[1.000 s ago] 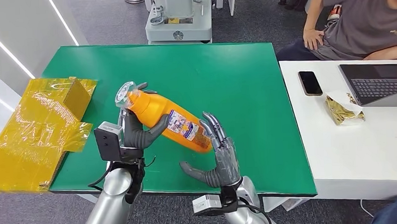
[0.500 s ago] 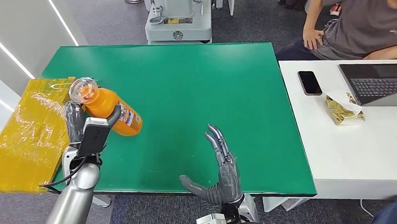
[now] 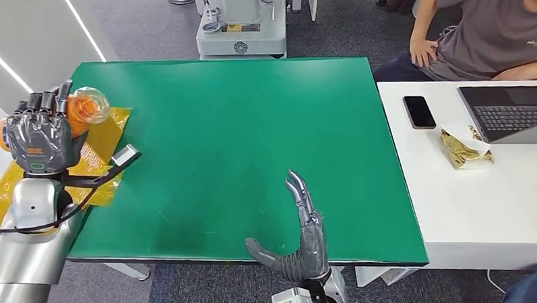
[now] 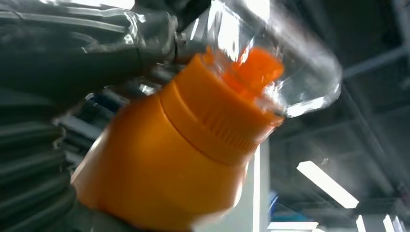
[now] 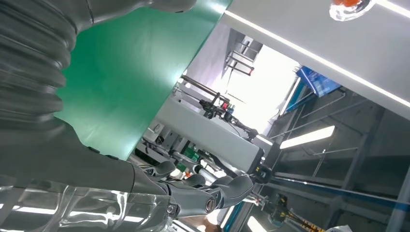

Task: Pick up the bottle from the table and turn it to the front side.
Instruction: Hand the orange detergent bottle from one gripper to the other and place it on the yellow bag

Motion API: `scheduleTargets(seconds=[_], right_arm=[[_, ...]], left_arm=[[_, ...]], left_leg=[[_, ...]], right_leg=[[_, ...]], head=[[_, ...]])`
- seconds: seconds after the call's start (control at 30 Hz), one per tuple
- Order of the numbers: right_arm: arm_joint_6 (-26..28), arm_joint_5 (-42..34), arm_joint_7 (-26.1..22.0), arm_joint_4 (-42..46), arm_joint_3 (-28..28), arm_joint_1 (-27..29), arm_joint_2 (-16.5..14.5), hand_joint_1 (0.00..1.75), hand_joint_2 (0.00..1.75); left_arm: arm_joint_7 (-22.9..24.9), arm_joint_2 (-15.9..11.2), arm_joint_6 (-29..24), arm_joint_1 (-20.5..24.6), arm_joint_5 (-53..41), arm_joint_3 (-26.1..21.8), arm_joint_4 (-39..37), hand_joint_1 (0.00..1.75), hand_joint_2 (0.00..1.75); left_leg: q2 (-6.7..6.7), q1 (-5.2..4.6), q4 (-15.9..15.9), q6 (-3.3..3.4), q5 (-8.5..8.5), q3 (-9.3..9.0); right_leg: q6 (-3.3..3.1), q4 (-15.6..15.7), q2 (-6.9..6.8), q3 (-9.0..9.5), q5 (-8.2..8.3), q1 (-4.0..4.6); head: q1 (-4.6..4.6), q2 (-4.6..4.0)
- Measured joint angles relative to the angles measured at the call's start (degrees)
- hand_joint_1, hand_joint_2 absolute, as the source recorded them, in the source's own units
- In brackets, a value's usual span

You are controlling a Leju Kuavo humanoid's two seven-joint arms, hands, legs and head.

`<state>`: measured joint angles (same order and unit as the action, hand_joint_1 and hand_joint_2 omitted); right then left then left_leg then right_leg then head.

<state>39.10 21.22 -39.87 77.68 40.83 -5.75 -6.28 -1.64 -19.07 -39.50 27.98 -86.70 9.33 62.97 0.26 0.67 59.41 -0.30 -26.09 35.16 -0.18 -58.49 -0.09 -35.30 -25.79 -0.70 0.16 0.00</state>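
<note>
Left hand (image 3: 39, 139) grasps orange plastic bottle with clear cap (image 3: 85, 109), raised above yellow film-wrapped box (image 3: 96, 134) on green table's left end; label hidden, no writing legible. Right hand (image 3: 304, 234) released, fingers spread, at table's near edge. Black phone (image 3: 419, 112) on white desk (image 3: 456, 199).
</note>
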Motion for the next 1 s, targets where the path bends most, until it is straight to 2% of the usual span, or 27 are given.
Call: scheduleTargets(seconds=[0.2, 0.37, 0.53, 0.8, 1.0], right_arm=[[0.00, -0.78, 0.00, 0.85, 0.02, 0.60, -0.01, 0.00, 1.75], [0.00, -2.22, 0.02, 2.06, 0.18, 1.11, 0.14, 0.00, 1.75], [0.00, -2.31, 0.19, 3.10, 0.40, 2.01, 0.54, 0.00, 1.75], [0.00, -2.27, 0.73, 3.85, 0.61, 2.54, 0.94, 0.00, 1.75], [0.00, -1.00, 2.01, 5.01, 0.61, 3.45, 1.45, 0.00, 1.75]], left_arm=[[0.52, -2.75, -0.03, 2.78, -0.03, 0.87, -3.13, 1.75, 1.75], [-1.93, -4.23, 0.07, 8.27, -0.03, 5.86, -12.43, 1.75, 1.75], [-2.58, -3.59, -0.09, 11.66, -0.03, 10.32, -22.15, 1.75, 1.75], [-3.85, -2.46, 0.70, 12.63, -0.02, 12.80, -29.23, 1.75, 1.75], [-2.82, -1.06, 2.55, 12.37, -0.01, 14.76, -34.75, 1.75, 1.75]], left_leg=[[0.01, -0.01, 0.01, 0.00, 0.00, -0.01], [0.00, -0.02, 0.01, -0.02, 0.02, -0.02], [0.11, -0.02, 0.01, -0.02, 0.01, -0.03], [0.11, -0.01, 0.00, -0.09, -0.03, -0.02], [0.11, -0.01, 0.00, -0.09, -0.03, -0.02]], right_leg=[[0.00, 0.02, 0.01, 0.00, 0.00, 0.00], [-0.03, 0.02, -0.01, 0.01, 0.03, -0.01], [-0.05, 0.02, 0.12, -0.01, 0.05, -0.01], [-0.06, 0.03, 0.13, -0.04, 0.03, -0.01], [-0.06, 0.02, 0.14, -0.03, 0.04, -0.01]], head=[[0.00, 0.00], [0.00, 0.00], [0.01, 0.00], [0.00, 0.00], [0.01, 0.00]])
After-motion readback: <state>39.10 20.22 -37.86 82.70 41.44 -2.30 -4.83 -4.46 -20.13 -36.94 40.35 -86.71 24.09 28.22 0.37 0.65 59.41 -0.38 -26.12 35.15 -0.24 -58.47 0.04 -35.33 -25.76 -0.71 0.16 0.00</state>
